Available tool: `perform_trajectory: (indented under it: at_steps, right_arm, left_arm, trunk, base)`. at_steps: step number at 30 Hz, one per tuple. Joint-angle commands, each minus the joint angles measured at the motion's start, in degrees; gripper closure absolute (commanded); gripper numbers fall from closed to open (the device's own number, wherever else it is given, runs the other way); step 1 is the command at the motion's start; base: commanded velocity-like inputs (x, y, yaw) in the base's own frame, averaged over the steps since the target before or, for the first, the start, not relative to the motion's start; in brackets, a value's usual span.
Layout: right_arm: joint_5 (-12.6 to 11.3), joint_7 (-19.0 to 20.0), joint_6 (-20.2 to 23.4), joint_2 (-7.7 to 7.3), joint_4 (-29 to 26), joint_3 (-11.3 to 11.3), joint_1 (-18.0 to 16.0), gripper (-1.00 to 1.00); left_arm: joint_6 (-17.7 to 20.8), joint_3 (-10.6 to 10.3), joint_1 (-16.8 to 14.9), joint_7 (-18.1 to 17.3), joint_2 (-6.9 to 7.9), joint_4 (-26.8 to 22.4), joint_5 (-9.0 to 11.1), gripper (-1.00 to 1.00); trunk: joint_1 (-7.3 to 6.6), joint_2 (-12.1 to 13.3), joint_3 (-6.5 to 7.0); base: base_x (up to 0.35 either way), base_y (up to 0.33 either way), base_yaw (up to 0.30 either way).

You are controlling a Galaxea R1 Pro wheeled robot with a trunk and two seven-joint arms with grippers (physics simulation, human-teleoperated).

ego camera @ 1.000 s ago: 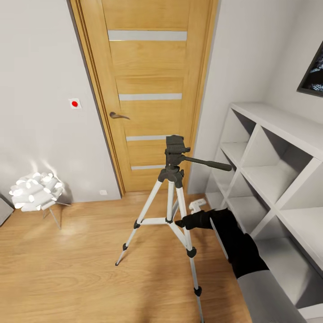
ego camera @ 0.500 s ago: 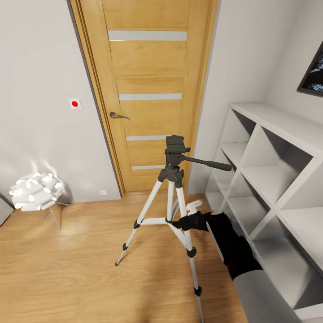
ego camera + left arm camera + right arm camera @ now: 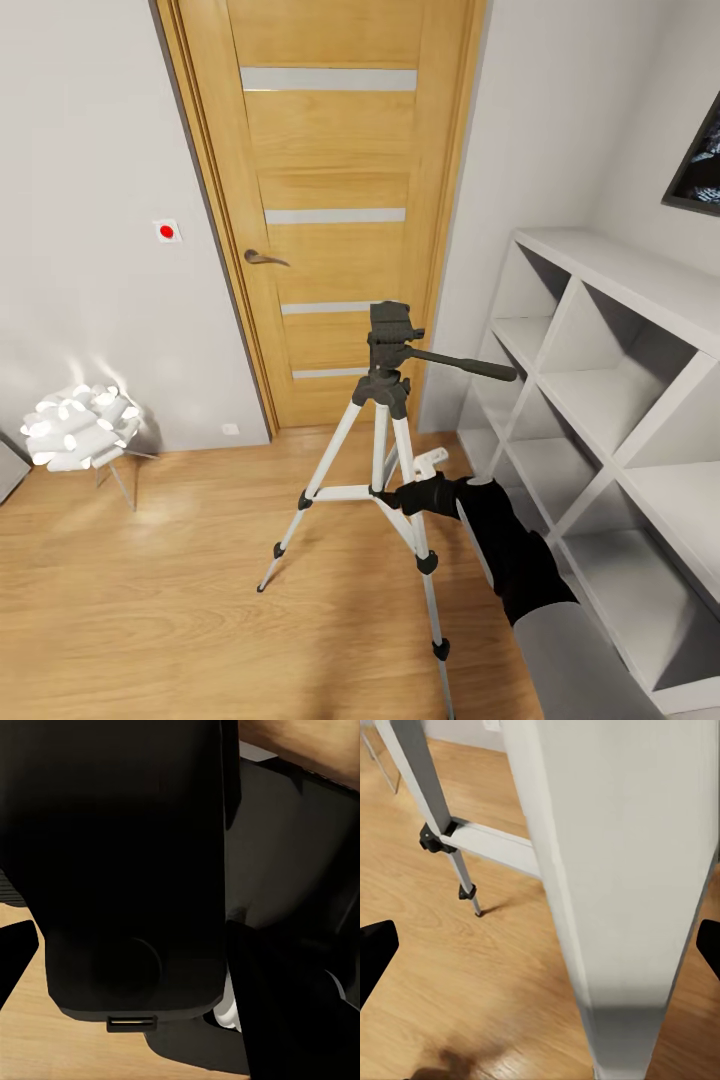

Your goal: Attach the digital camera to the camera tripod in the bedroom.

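While one camera tripod (image 3: 385, 440) stands on three legs | right fingers (image 3: 376, 954) wide around one leg | left fingers' state: cannot tell

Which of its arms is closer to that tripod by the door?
The right. Its claw is at the camera tripod's near leg, the leg between its open fingers. The left claw isn't near any tripod part; it faces something black.
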Motion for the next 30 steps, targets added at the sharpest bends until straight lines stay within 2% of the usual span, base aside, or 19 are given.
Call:
perform_trajectory:
  at_steps: [1,3,4,10,13,15,16,18,19,20,23,24,25,27,28,29,30]
  right_arm:
    - [0.61,0.45,0.15,0.04,-0.07,-0.06,-0.04,-1.0]
    - [0.61,0.42,0.12,0.08,-0.05,-0.05,-0.04,-1.0]
    - [0.61,0.42,0.11,0.09,-0.05,-0.05,-0.04,1.0]
    - [0.61,-0.75,-1.15,0.09,-0.28,-0.19,-0.04,1.0]
    - [0.64,-0.94,-2.16,-0.06,-0.74,-0.18,-0.04,1.0]
    - [0.69,-0.96,-2.67,-0.29,-0.88,0.0,-0.04,1.0]
    - [0.69,-0.95,-2.68,-0.35,-0.89,0.01,-0.04,1.0]
    - [0.75,-0.94,-2.75,-0.59,-0.86,0.03,-0.04,1.0]
    - [0.76,-0.93,-2.77,-0.68,-0.77,0.07,-0.04,1.0]
    - [0.76,-0.93,-2.78,-0.71,-0.7,0.08,-0.04,1.0]
    - [0.83,-0.93,-2.8,-0.81,-0.31,0.07,-0.04,1.0]
    - [0.84,-0.93,-2.8,-0.82,-0.28,0.07,-0.04,1.0]
    - [0.85,-0.93,-2.81,-0.84,-0.22,0.06,-0.04,1.0]
    - [0.85,-0.92,-2.81,-0.84,-0.17,0.07,-0.04,1.0]
    - [0.86,-0.92,-2.81,-0.85,-0.14,0.09,-0.04,1.0]
    - [0.86,-0.92,-2.81,-0.85,-0.13,0.09,-0.04,1.0]
    - [0.87,-0.92,-2.81,-0.85,-0.1,0.1,-0.04,1.0]
  left_arm:
    - [0.22,-0.47,-0.03,-0.17,0.02,-0.03,0.46,1.0]
    - [0.2,-0.47,-0.03,-0.17,0.02,-0.03,0.44,1.0]
    - [0.21,-0.47,-0.03,-0.17,0.02,-0.03,0.43,1.0]
    - [-0.16,-0.59,-0.03,-0.17,-0.19,-0.46,-0.18,1.0]
    - [-1.79,-0.94,-0.03,-0.31,0.33,-0.69,-0.64,1.0]
    - [-0.95,-0.99,-0.05,-0.63,2.62,-3.69,-2.12,1.0]
    - [-0.31,-0.99,-0.07,-0.66,3.17,-4.89,-2.64,1.0]
    - [5.42,-0.92,-0.19,-0.76,6.17,-11.88,-5.19,1.0]
    - [10.44,-0.89,-0.29,-0.79,7.88,-17.06,-6.37,1.0]
    - [13.32,-0.86,-0.32,-0.77,8.75,-20.12,-6.82,1.0]
    - [32.1,-0.54,-0.78,-0.57,13.59,-41.78,-8.16,1.0]
    - [35.15,-0.45,-1.16,-0.52,14.27,-45.36,-8.25,1.0]
    - [40.81,-0.19,-2.97,-0.45,15.39,-51.9,-8.34,1.0]
    - [49.51,0.6,-10.59,-0.56,16.45,-60.21,-8.25,1.0]
    - [51.87,0.88,-15.7,-0.72,16.51,-61.74,-8.12,1.0]
    - [52.69,1.0,-18.38,-0.77,16.43,-61.97,-8.07,1.0]
    - [53.9,1.13,-23.84,-0.84,16.08,-61.51,-8.01,1.0]
  trunk:
    - [0.03,-0.11,-0.1]
    - [0.03,-0.11,-0.1]
    - [0.03,-0.11,-0.1]
    - [0.03,-0.11,-0.1]
    - [0.03,-0.11,-0.1]
    - [0.03,-0.11,-0.1]
    - [0.03,-0.11,-0.1]
    - [0.03,-0.11,-0.1]
    - [0.03,-0.11,-0.1]
    - [0.03,-0.11,-0.1]
    - [0.03,-0.11,-0.1]
    - [0.03,-0.11,-0.1]
    - [0.03,-0.11,-0.1]
    - [0.03,-0.11,-0.1]
    - [0.03,-0.11,-0.1]
    - [0.03,-0.11,-0.1]
    - [0.03,-0.11,-0.1]
  base:
    - [0.0,0.0,0.0]
    - [0.0,0.0,0.0]
    - [0.0,0.0,0.0]
    - [0.0,0.0,0.0]
    - [0.0,0.0,0.0]
    - [0.0,0.0,0.0]
    - [0.0,0.0,0.0]
    - [0.0,0.0,0.0]
    - [0.0,0.0,0.0]
    - [0.0,0.0,0.0]
    - [0.0,0.0,0.0]
    - [0.0,0.0,0.0]
    - [0.0,0.0,0.0]
    - [0.0,0.0,0.0]
    - [0.0,0.0,0.0]
    - [0.0,0.0,0.0]
    - [0.0,0.0,0.0]
